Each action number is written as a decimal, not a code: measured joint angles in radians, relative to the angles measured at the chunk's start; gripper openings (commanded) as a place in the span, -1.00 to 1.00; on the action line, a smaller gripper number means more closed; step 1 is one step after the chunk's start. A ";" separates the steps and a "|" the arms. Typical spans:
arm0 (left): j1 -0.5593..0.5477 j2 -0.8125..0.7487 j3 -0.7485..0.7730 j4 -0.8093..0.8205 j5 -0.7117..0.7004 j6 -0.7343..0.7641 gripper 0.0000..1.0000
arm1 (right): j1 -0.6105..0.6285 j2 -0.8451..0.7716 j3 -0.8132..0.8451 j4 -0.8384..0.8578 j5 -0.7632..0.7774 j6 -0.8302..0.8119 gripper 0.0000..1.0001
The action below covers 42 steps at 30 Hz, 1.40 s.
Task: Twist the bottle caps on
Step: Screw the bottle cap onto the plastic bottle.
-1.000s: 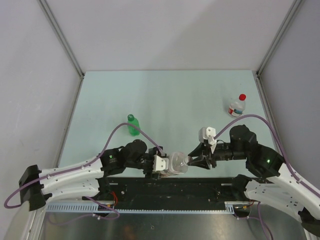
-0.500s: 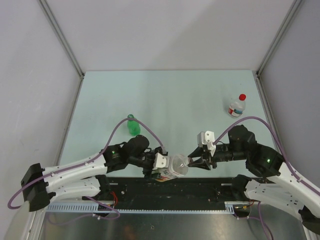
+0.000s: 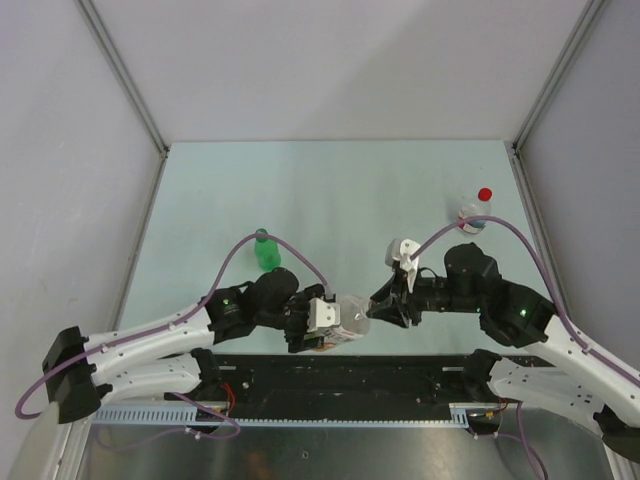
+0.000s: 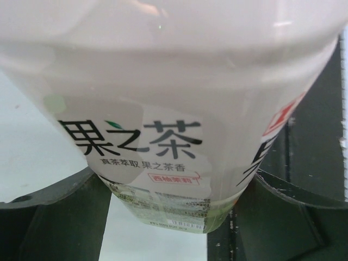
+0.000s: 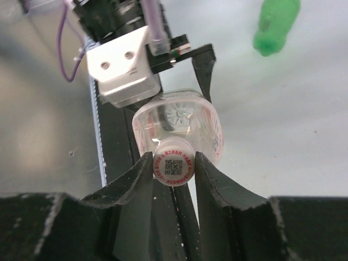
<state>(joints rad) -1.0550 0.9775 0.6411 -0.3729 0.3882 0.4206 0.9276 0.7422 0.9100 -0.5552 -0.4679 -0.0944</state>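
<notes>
My left gripper (image 3: 328, 325) is shut on the wide clear bottle (image 3: 345, 322), held on its side just above the table's near edge. Its printed label (image 4: 179, 109) fills the left wrist view between the two dark fingers (image 4: 54, 217). The white cap (image 5: 174, 167) sits at the bottle's mouth, and my right gripper (image 5: 174, 166) is shut on it, one finger on each side. Seen from above, the right gripper (image 3: 372, 312) meets the bottle end-on. The green cap (image 3: 262, 233) is on the green bottle (image 3: 267, 252). The red cap (image 3: 485, 194) tops the small clear bottle (image 3: 470, 214).
The green bottle (image 5: 277, 24) stands behind the left arm, close to its purple cable. The small bottle stands far right near the side wall (image 3: 560, 200). The black base rail (image 3: 330, 375) runs just under both grippers.
The right wrist has rolled and pushed left with the white cap. The left gripper and the bottle have turned slightly.
</notes>
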 measured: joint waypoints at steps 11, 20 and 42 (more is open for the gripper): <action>0.006 0.003 0.004 0.041 -0.288 -0.001 -1.00 | -0.018 0.074 0.000 0.055 0.314 0.336 -1.00; 0.011 0.045 0.004 0.109 -0.414 -0.001 -1.00 | -0.031 0.129 0.001 0.066 0.527 0.611 -0.67; -0.003 0.084 -0.037 0.419 -0.308 -0.108 -1.00 | -0.021 0.003 -0.013 0.164 0.609 0.473 0.98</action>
<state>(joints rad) -1.0584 1.0611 0.6037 0.0463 0.0803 0.3122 0.9062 0.7448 0.8970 -0.3916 0.1413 0.3782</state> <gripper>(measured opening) 0.820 0.973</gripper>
